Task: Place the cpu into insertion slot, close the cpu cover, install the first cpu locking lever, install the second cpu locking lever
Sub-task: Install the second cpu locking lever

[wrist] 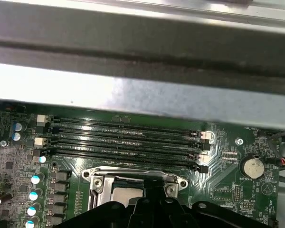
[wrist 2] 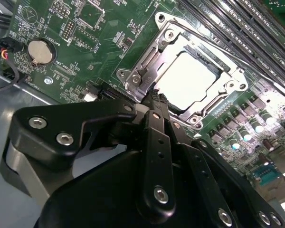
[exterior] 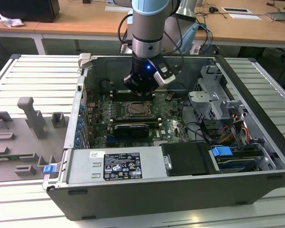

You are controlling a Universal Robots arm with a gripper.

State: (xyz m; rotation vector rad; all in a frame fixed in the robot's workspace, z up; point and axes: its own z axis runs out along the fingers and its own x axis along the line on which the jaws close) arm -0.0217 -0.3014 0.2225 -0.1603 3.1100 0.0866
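The cpu (wrist 2: 187, 80) lies flat in the motherboard socket, its pale silver top showing through the square opening of the cpu cover (wrist 2: 142, 71). The cover looks lowered around the chip. My gripper (wrist 2: 154, 97) has its black fingers shut together with nothing between them, and its tip is at one edge of the socket, beside a corner of the cover. I cannot tell whether it touches the metal. In the first wrist view the gripper (wrist: 154, 183) overlaps the cover (wrist: 133, 173) and the cpu (wrist: 126, 194). From outside, the gripper (exterior: 141, 92) hangs low inside the open case, just behind the socket (exterior: 135, 110).
Black memory slots (wrist: 123, 137) run alongside the socket, with the grey case wall (wrist: 142, 95) beyond them. A coin battery (wrist 2: 40, 51) sits on the board. A long black card (exterior: 130, 128), the power supply (exterior: 116, 166) and a drive cage (exterior: 213, 95) crowd the case. Grey fixtures (exterior: 31, 116) stand at the exterior view's left.
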